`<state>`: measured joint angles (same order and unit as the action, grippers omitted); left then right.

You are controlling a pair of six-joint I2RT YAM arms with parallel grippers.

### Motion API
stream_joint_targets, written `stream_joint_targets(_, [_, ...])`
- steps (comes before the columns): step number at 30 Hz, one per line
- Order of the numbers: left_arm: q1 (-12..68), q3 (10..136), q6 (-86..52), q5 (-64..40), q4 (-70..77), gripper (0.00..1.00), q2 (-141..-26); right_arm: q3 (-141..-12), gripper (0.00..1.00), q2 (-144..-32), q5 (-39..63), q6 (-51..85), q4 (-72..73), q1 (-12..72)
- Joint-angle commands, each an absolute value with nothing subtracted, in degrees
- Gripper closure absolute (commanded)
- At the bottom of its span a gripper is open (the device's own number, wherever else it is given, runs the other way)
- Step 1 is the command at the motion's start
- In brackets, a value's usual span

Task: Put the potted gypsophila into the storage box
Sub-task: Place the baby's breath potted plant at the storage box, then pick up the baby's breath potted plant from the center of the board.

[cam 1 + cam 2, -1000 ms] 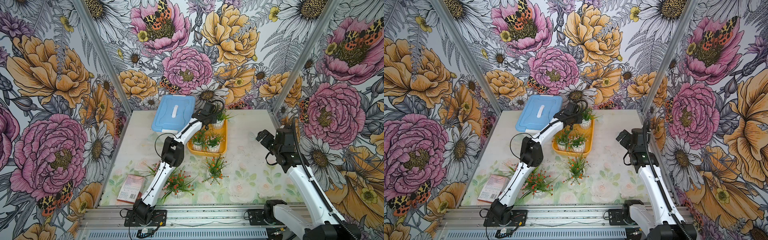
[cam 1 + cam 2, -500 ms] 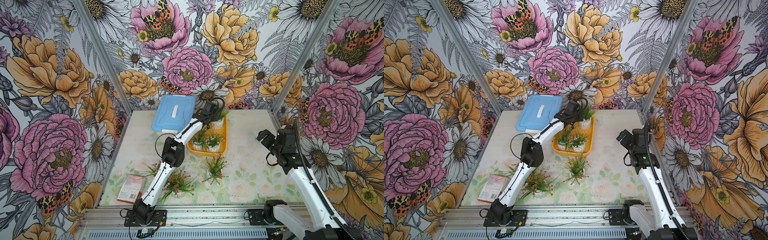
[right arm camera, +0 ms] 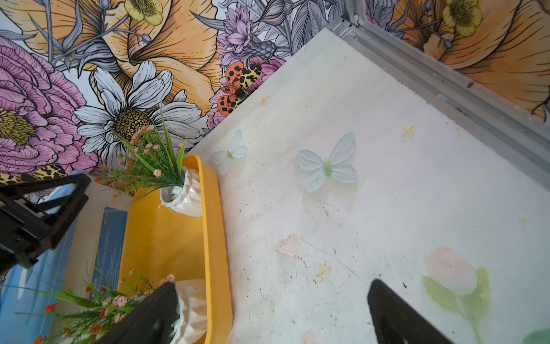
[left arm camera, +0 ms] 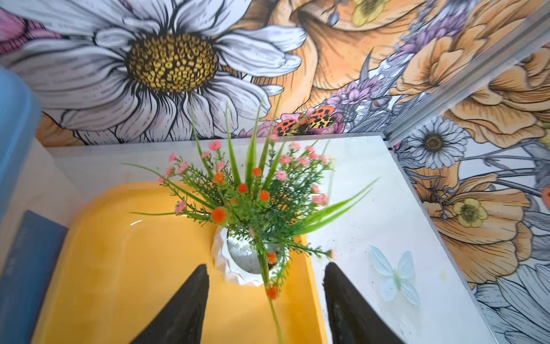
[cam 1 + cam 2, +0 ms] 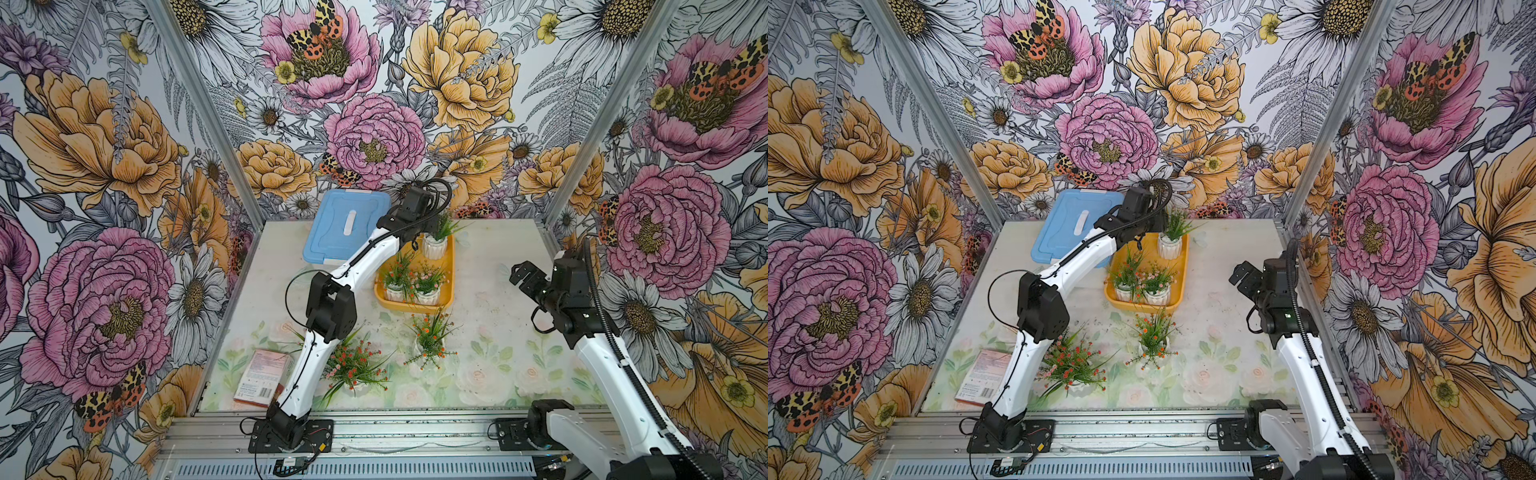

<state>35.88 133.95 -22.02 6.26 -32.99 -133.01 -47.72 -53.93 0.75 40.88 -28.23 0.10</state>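
Beside left arm: table pot [image 5: 353,368] upright, outside storage box [image 5: 451,291]; mid-table pot [image 5: 430,343] likewise. left gripper [image 4: 265,266]: fingers spread, released, gripping nothing; far-corner pot [image 4: 238,256] upright in box, just ahead between tips, one stem trailing between them. right gripper [image 3: 272,284]: spread wide, empty, well apart from box.

On my worktop [image 5: 498,257] I see a box with a light-blue lid [image 5: 347,226] against the back wall [image 5: 374,83] and a pinkish packet [image 5: 262,374] lying flat near the front-left corner.
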Motion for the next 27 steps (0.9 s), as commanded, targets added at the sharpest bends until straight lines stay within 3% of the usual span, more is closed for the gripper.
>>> stream_joint_targets(1, [37.9, 129.2, -19.6, 10.2, -31.5, 0.34, -125.3, -45.5, 0.01, -50.1, 3.0, 39.6, -29.5, 0.6])
stream_joint_targets(8, [43.6, 106.9, -19.0, 17.0, -23.1, 0.24, -106.9, -43.7, 0.0, -46.7, 8.2, 37.2, -33.6, 1.0])
stream_joint_targets(16, [53.3, 89.4, -20.0, 26.8, -23.2, 0.18, -90.4, -41.6, 0.0, -45.3, 13.2, 33.7, -37.2, 3.8])
stream_joint_targets(27, [61.1, 73.3, -26.9, 40.1, -23.4, 0.17, -74.9, -36.5, 0.01, -47.2, 8.4, 36.3, -38.1, 19.4])
